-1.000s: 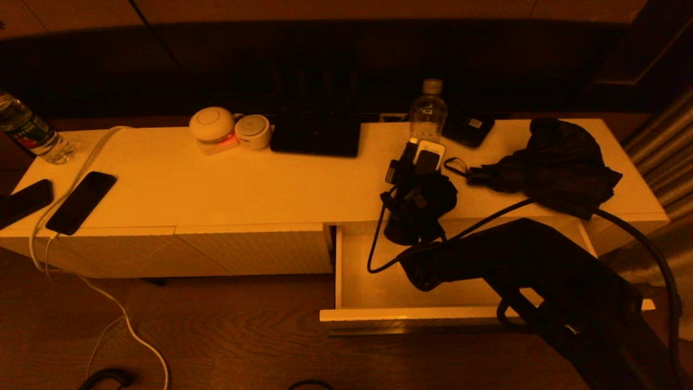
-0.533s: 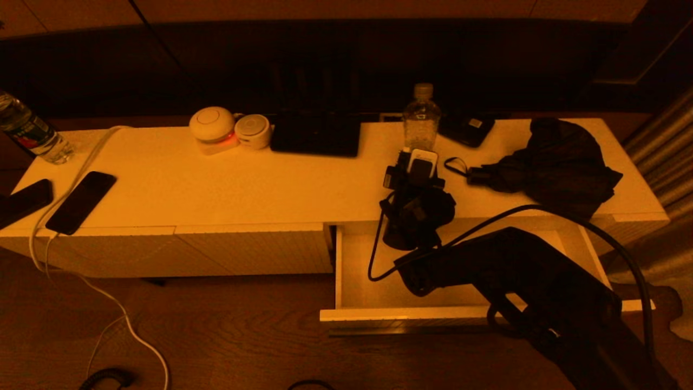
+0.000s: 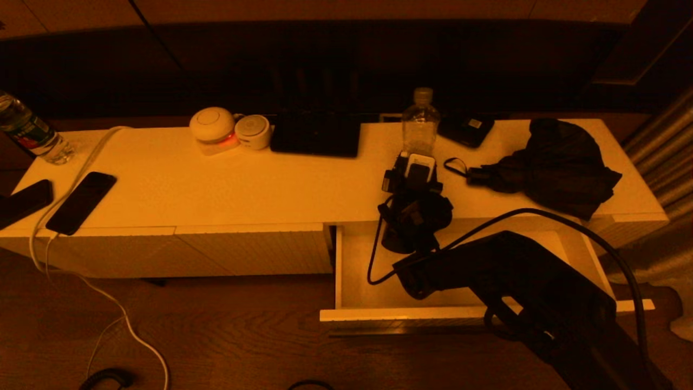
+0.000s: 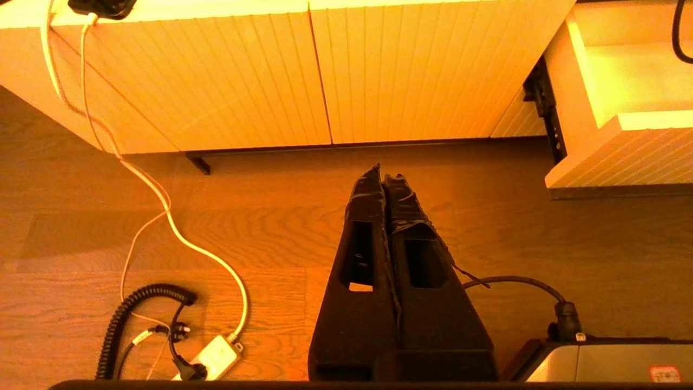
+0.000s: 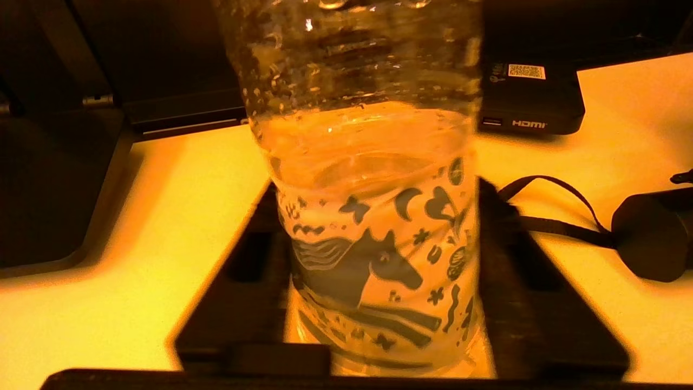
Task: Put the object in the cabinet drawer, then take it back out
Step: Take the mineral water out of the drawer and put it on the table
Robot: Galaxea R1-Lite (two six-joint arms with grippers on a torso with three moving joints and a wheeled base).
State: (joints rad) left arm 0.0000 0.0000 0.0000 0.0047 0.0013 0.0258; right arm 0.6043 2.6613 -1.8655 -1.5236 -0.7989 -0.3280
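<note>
Closest to us, the left gripper hung low over the wood floor, in front of the cabinet's ribbed face. Its jaws were pressed tight together with nothing between them. It had no job here, so it waited out of the way.

Next came the drawer. It was pulled far out, and the part of its white inside that we could see was bare. We think it was left open so the bottle could go in or come out with no more pulling.

The right arm reached across the open drawer and up onto the cabinet. The right gripper was at the foot of the water bottle, with its black jaws on the 2 sides of it. We could not tell if it was squeezing the bottle or letting go. The bottle stood upright on the cabinet top, not in the drawer.

Farther back sat a small black box, and a folded umbrella lay off to the right.
</note>
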